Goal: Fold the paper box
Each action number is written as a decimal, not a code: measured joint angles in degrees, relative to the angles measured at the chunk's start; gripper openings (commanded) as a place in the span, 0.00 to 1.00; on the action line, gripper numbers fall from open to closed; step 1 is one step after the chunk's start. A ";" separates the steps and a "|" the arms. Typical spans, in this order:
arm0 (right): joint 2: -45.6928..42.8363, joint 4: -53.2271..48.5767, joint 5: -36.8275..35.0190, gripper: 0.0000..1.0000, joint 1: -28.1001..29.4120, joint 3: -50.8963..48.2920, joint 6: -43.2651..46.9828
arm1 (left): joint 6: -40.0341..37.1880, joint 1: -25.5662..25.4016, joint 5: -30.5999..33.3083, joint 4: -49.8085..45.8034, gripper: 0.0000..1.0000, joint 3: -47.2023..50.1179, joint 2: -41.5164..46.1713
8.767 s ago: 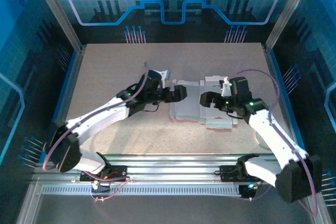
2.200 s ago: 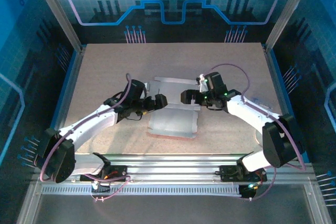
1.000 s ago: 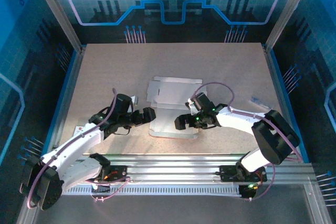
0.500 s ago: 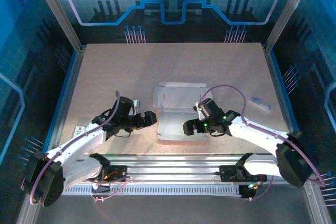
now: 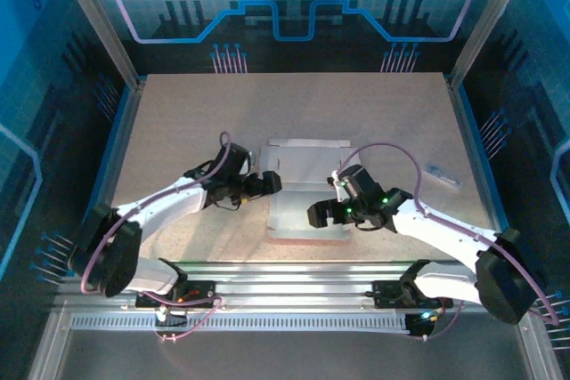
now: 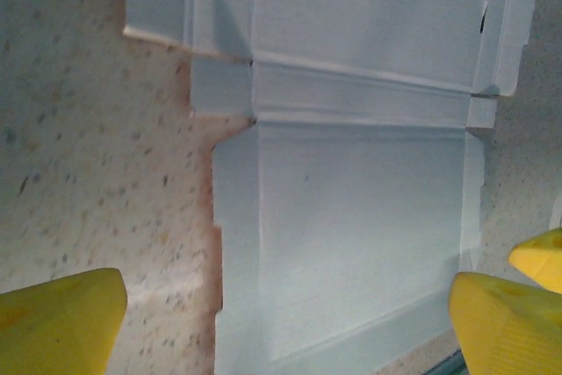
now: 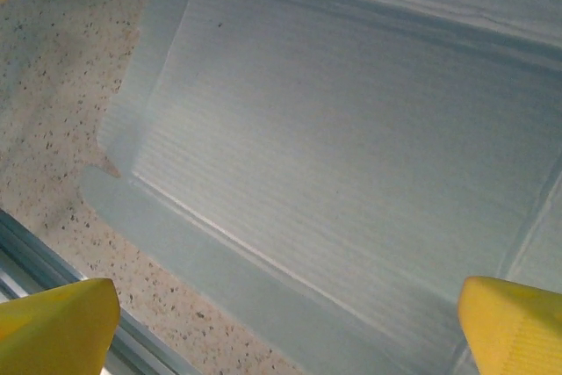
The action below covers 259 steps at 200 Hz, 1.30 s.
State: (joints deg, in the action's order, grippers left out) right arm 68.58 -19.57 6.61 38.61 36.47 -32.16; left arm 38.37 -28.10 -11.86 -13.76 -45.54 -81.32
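Observation:
The paper box (image 5: 307, 166) lies flat on the table, whitish face up, a thin pink rim along its near edge. My left gripper (image 5: 267, 182) hovers at its left edge, open. In the left wrist view the creased panels and flaps of the box (image 6: 351, 199) lie below the open left gripper (image 6: 285, 331), yellow fingertips (image 6: 53, 322) wide apart. My right gripper (image 5: 319, 215) is open over the box's near right part. In the right wrist view the box (image 7: 351, 147) lies under the open right gripper (image 7: 285, 331), nothing between its fingertips (image 7: 514, 327).
A small pale object (image 5: 443, 175) lies on the table to the right. The metal rail (image 5: 294, 273) runs along the near edge, close to the box's front. Frame posts stand at the table's back corners.
My left gripper has moved left and toward me, up to the box's left edge. The right gripper has moved over the near panel. The box stays flat.

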 measured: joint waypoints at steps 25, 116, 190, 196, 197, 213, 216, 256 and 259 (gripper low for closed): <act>4.09 2.47 -0.04 1.00 0.02 0.00 -1.53 | -2.19 0.02 1.86 -1.20 0.90 -5.81 -6.16; 10.54 7.76 -1.75 1.00 1.16 -1.42 -5.20 | -5.35 0.02 4.13 -5.09 0.89 -14.73 -17.18; 10.54 8.17 -1.90 1.00 1.20 -1.51 -5.38 | -5.31 0.00 2.36 -5.51 0.82 -16.59 -22.53; 10.58 8.22 -1.90 1.00 1.20 -1.53 -5.38 | -5.31 0.00 2.08 -5.40 0.81 -16.59 -22.71; 10.58 8.24 -1.90 1.00 1.20 -1.53 -5.38 | -5.33 0.00 2.08 -5.40 0.81 -16.61 -22.73; 10.62 8.31 -1.92 1.00 1.20 -1.55 -5.38 | -5.09 0.07 1.01 -4.98 0.79 -16.65 -22.77; 10.64 8.33 -1.92 1.00 1.20 -1.57 -5.38 | -5.05 0.04 0.74 -4.85 0.79 -16.65 -22.77; 10.93 8.98 -1.95 1.00 1.20 -1.68 -5.38 | -3.82 -0.76 -1.46 -3.54 0.76 -16.68 -22.77; 10.95 9.07 -1.95 1.00 1.20 -1.68 -5.38 | -3.80 -0.87 -1.49 -3.52 0.77 -16.70 -22.77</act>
State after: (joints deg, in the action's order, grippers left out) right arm 79.53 -10.50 4.67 39.81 34.79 -37.54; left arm 34.57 -28.97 -13.34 -17.28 -62.24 -104.09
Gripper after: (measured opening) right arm 0.999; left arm 0.769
